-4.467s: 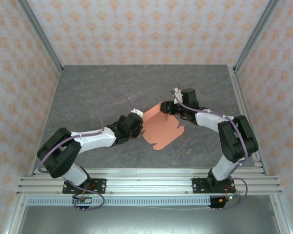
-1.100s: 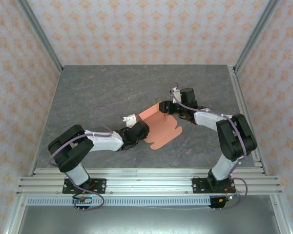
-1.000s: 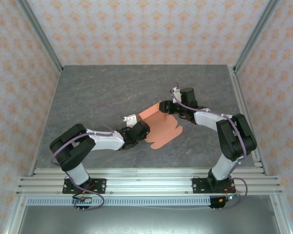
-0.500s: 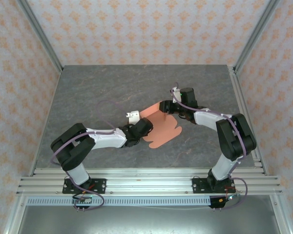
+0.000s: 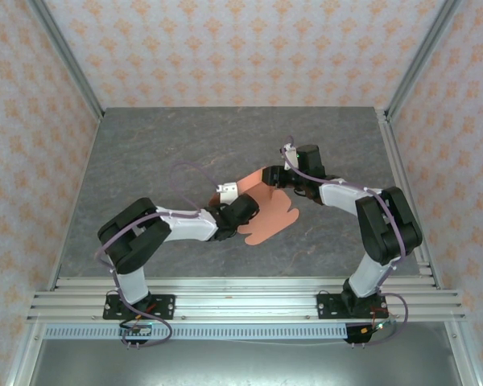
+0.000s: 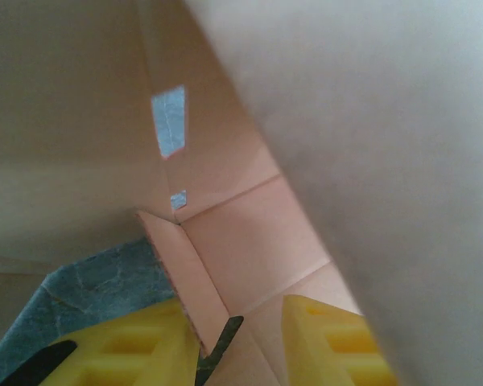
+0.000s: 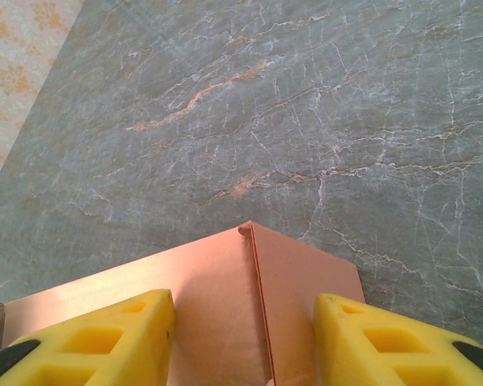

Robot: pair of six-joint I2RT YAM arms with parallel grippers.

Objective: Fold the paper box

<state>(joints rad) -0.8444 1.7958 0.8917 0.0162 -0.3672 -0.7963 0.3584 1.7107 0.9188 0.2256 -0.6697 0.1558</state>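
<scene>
The paper box [image 5: 267, 219] is a salmon-orange cardboard sheet on the grey table, partly folded, with rounded tabs at its near edge. Its far panel stands raised at my right gripper [image 5: 275, 178]. In the right wrist view a folded corner ridge [image 7: 253, 297] runs between the yellow fingers [image 7: 97, 342], and the right gripper [image 7: 243, 322] stands open with its tips against the panels. My left gripper [image 5: 243, 206] reaches into the box's left side. In the left wrist view the left gripper [image 6: 233, 322] is open, and a thin flap [image 6: 181, 273] stands between its fingers, against the left one.
The marbled grey table [image 5: 161, 153] stretches out behind and to the left of the box. Aluminium frame rails [image 5: 402, 177] and patterned walls bound it at the sides and back. Both arms bend in from the near edge.
My left arm has swung right and away from me, pushing its gripper in under the box's left side, and its jaws have narrowed a lot. The right arm has stayed in place.
</scene>
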